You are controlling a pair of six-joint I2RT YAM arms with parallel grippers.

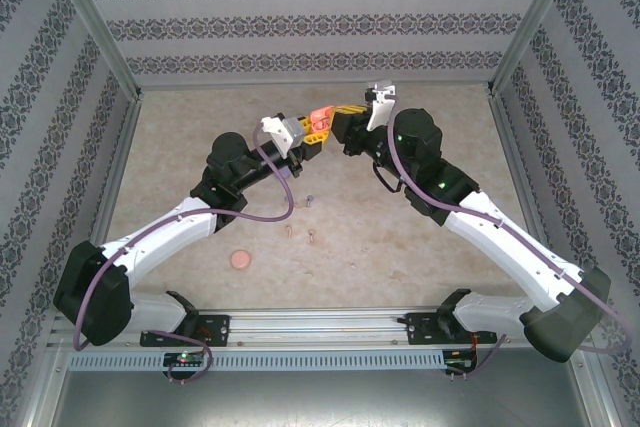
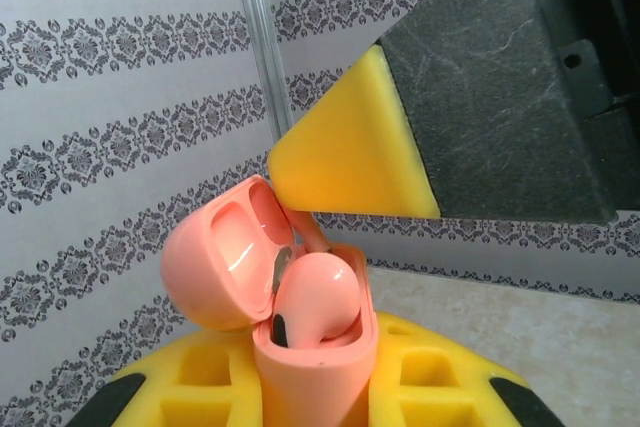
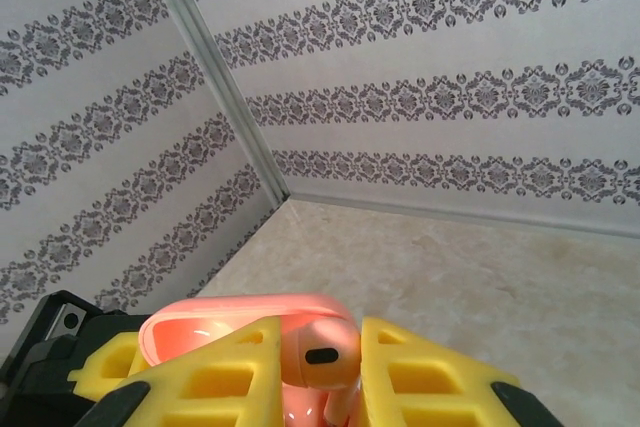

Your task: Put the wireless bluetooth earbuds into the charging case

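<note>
The coral-red charging case (image 2: 310, 377) stands upright with its lid (image 2: 215, 257) swung open, and my left gripper (image 2: 315, 372) is shut on its body between yellow pads. One coral earbud (image 2: 318, 297) sits in the case. Behind it, the stem of a second coral earbud (image 2: 310, 232) slants down into the case under the right gripper's yellow finger (image 2: 350, 152). My right gripper (image 3: 320, 357) is shut on that earbud (image 3: 320, 352), head up, just over the open case (image 3: 220, 322). From above, both grippers (image 1: 300, 135) (image 1: 347, 127) meet over the far middle of the table around the case (image 1: 318, 117).
Loose on the table lie a purple earbud (image 1: 308, 201) and two pale pink earbuds (image 1: 290, 232) (image 1: 313, 237). A round pink piece (image 1: 240, 260) lies nearer the left arm. Patterned walls and metal posts (image 1: 95, 37) enclose the table on three sides.
</note>
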